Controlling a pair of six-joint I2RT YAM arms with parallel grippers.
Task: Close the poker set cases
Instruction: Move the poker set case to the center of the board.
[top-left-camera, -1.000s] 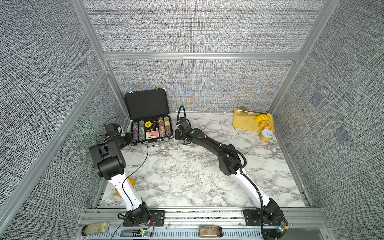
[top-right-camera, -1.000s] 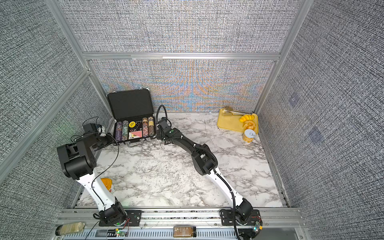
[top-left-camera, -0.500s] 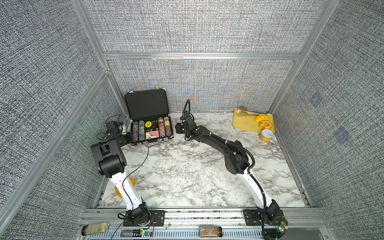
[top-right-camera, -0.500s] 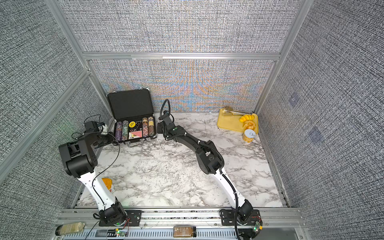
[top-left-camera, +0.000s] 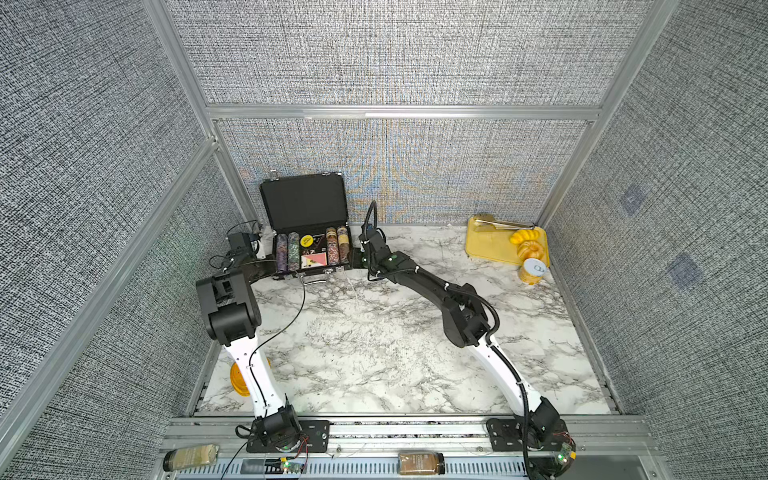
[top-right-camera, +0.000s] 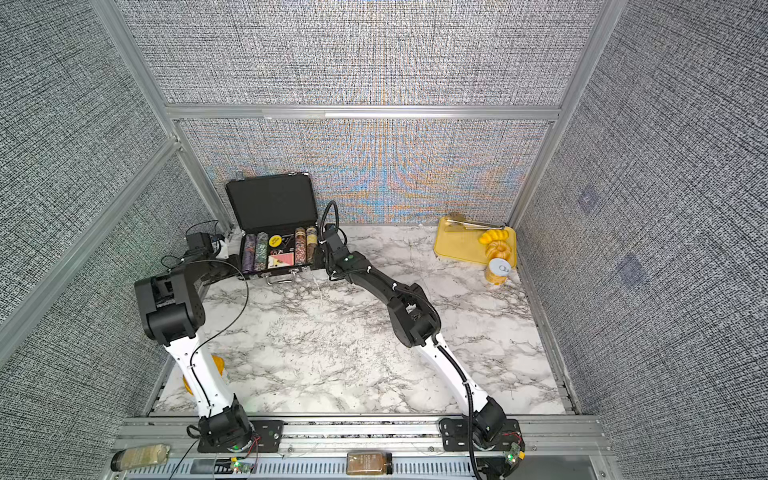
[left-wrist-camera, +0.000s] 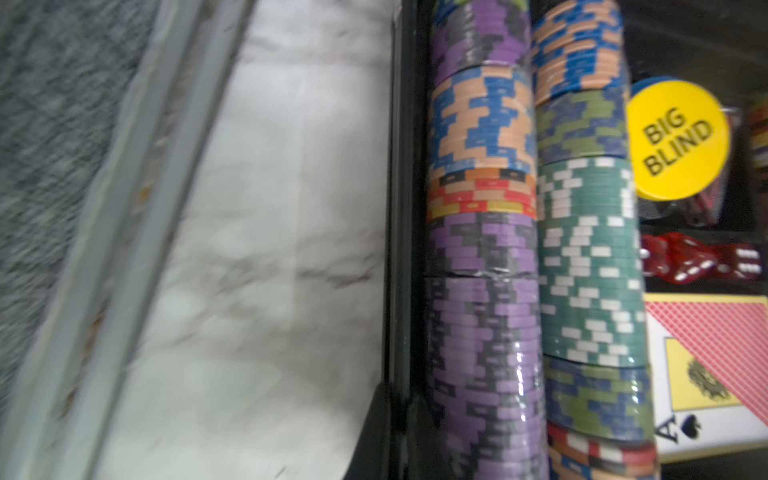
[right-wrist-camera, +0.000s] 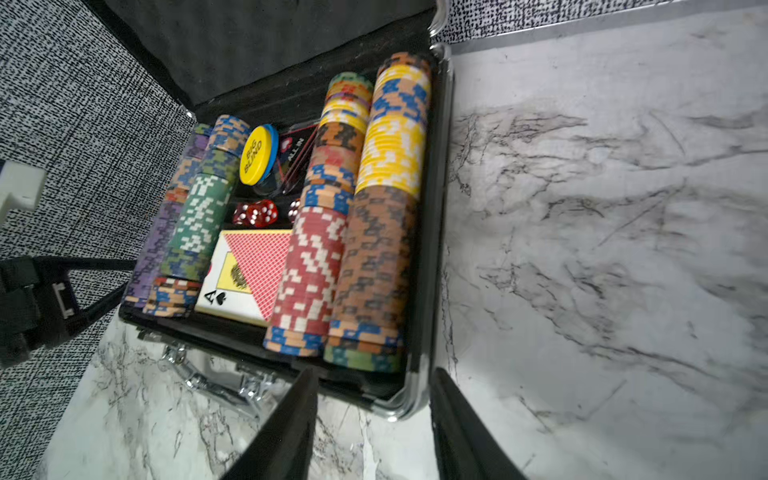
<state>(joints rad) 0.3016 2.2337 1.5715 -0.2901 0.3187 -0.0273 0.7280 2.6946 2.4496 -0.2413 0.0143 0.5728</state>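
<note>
Marble tabletop (top-left-camera: 374, 332), within grey fabric walls, is carrying the poker set case (top-left-camera: 305, 205) at its back left, its lid (top-right-camera: 272, 203) standing upright by the rear wall; a yellow tray (top-left-camera: 492, 245) is sitting well apart at back right. The right gripper (right-wrist-camera: 374, 432), jaws spread, is hovering at the case's front right corner; the left gripper (top-left-camera: 269, 262) is gripping the case's left wall. Chip rows (right-wrist-camera: 374, 249) are flanking a card deck (right-wrist-camera: 253, 266), a yellow "BIG BLIND" button (left-wrist-camera: 677, 141) and red dice (right-wrist-camera: 259, 214).
</note>
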